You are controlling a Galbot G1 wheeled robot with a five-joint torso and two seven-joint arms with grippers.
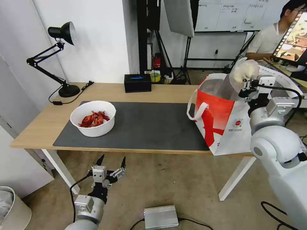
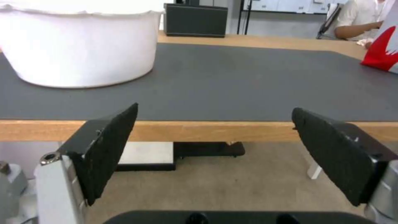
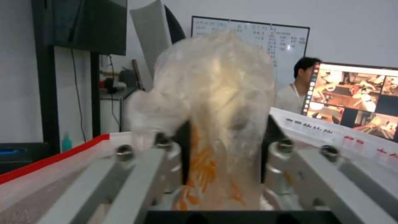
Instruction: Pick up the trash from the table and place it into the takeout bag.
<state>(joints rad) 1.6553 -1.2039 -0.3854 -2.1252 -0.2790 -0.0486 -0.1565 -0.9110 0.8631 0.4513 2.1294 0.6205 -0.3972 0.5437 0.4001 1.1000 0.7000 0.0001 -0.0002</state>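
The bowl (image 1: 93, 118) sat on the mat (image 1: 150, 127) at the table's (image 1: 38, 131) left. The bag (image 1: 224, 123) stood at its right end, the box (image 1: 137, 82) behind.

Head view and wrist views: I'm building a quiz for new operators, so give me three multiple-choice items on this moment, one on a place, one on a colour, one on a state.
1. Where is the right gripper?
A. Above the takeout bag
B. Over the bowl
C. Beneath the table

2. What colour are the shells in the white bowl?
A. Green
B. Red
C. Blue

3. What state is the left gripper in?
A. Shut on the bowl
B. Shut on a tissue
C. Open, holding nothing

Answers:
1 A: the head view shows it over the bag's open mouth, opening around the clear bagged bun.
2 B: red crayfish shells lie inside the bowl.
3 C: the left wrist view shows its pads spread apart before the table edge.
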